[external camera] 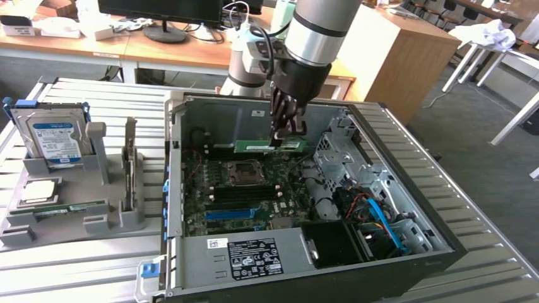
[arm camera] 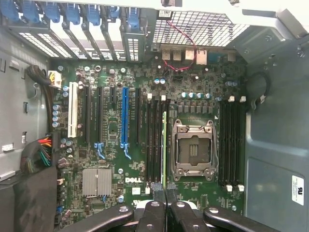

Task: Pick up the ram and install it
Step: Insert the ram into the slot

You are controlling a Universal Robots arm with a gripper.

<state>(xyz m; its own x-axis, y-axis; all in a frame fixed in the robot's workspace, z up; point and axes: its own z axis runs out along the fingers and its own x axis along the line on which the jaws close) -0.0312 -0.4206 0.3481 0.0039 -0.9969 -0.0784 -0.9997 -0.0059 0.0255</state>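
Ram: we see the ram (external camera: 262,146), a thin green stick, hanging level inside the open computer box (external camera: 227,120), well above the green board (external camera: 244,189).
Tool: the tool (external camera: 284,135) pinches the ram by its top edge, so the bottom edge is free.
Slots: the long black slots (arm camera: 153,140) run the same way as the ram. We think it is lined up over them.
Desk: the grey holder (external camera: 59,221) sits on the desk (external camera: 84,265) at the exterior view's left, well apart.

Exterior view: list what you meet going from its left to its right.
The hard drive → expansion card standing on edge → the ram → blue cable.
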